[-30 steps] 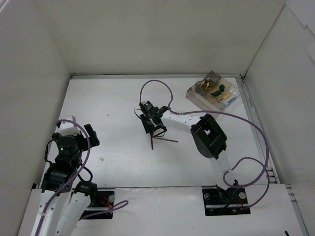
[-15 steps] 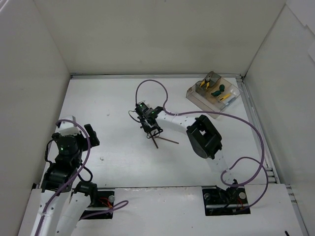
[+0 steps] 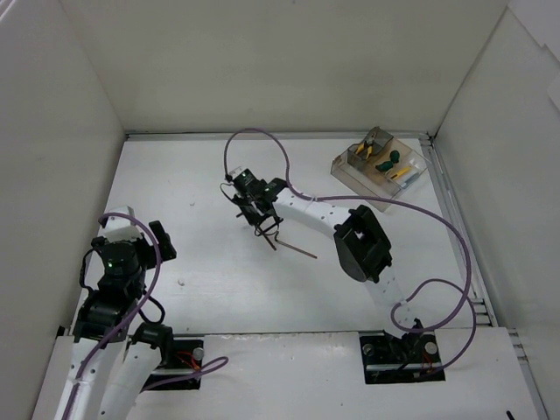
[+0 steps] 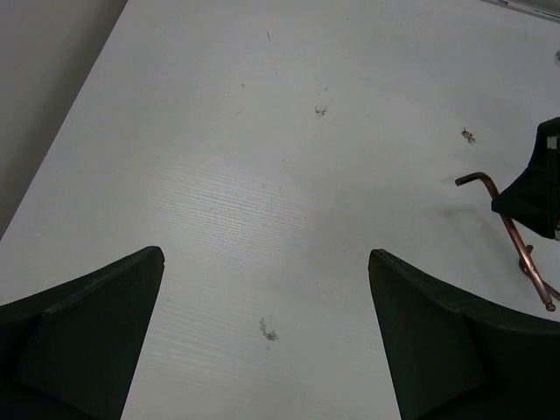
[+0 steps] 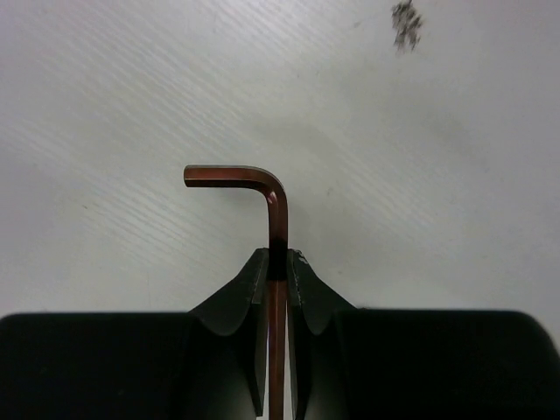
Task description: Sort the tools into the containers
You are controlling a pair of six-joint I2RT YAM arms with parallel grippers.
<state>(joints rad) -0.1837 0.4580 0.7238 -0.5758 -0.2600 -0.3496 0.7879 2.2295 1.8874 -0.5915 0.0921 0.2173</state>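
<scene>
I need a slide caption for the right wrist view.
Right gripper shut on an L-shaped hex key, short arm pointing left, white table behind.

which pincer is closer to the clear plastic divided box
right. the right pincer, gripping a thin coppery hex key, is mid-table, left of the clear plastic divided box; the left pincer sits near the left edge, farther off.

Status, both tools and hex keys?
Right tool shut on one hex key. Left tool open, empty. Second hex key loose on table. Nothing blocking route to box.
</scene>
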